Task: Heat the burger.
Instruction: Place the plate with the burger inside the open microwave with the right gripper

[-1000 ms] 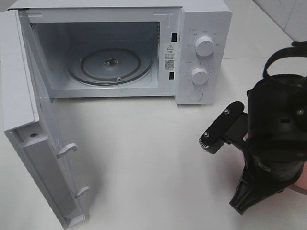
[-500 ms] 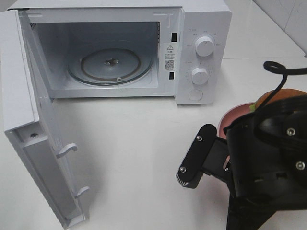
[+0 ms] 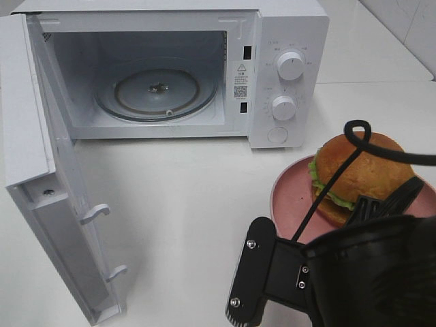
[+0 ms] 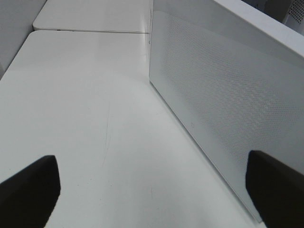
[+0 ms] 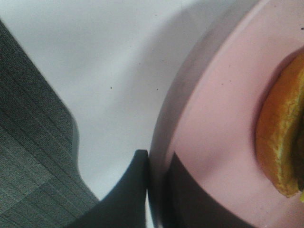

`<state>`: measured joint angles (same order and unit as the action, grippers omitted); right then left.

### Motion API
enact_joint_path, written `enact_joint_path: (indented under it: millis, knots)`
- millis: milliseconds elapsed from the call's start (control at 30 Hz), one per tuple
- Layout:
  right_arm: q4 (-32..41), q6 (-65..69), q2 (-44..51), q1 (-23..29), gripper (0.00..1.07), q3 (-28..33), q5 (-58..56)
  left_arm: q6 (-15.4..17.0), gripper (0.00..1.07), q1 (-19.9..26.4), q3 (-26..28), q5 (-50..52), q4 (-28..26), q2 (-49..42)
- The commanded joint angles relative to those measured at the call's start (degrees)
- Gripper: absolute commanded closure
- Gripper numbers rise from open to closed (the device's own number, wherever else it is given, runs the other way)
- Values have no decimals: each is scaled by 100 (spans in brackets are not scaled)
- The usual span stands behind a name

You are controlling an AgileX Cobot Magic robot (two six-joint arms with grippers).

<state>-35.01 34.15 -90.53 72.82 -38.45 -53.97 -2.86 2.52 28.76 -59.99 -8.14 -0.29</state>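
Seen from high and in front, the off-arm camera tilts down over the white table (image 3: 191, 204) toward the open microwave (image 3: 286, 68). The right arm (image 3: 368, 272) bulks close under the lens, with the pink plate (image 3: 293, 197) and burger (image 3: 354, 170) just beyond it.

The left wrist camera rides low behind the left gripper (image 4: 152, 190). It looks forward between the wide-set fingertips (image 4: 28, 190), skimming the tabletop to a perforated panel (image 4: 213, 104) of the microwave just ahead.

The right wrist camera sits very close behind the right gripper (image 5: 156, 190), facing down on the plate rim pinched between its fingers.

The high view shares the microwave and table with the left wrist, and the plate and burger with the right.
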Motion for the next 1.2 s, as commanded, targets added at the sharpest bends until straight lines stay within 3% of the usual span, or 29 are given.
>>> enact_joint_path:
  millis: [33, 767, 900, 1200]
  knots:
    - [-401, -172, 46, 195, 107, -6, -212, -6, 9, 6, -17, 57, -6, -115]
    - [-1375, -1341, 46, 344, 106, -6, 642, -6, 9, 6, -17, 57, -6, -115]
    - [-1788, -1427, 46, 344, 106, -6, 1215, -6, 9, 6, -17, 57, -6, -115]
    - [-1954, -1696, 46, 321, 106, -6, 1856, -6, 9, 6, -17, 57, -6, -115]
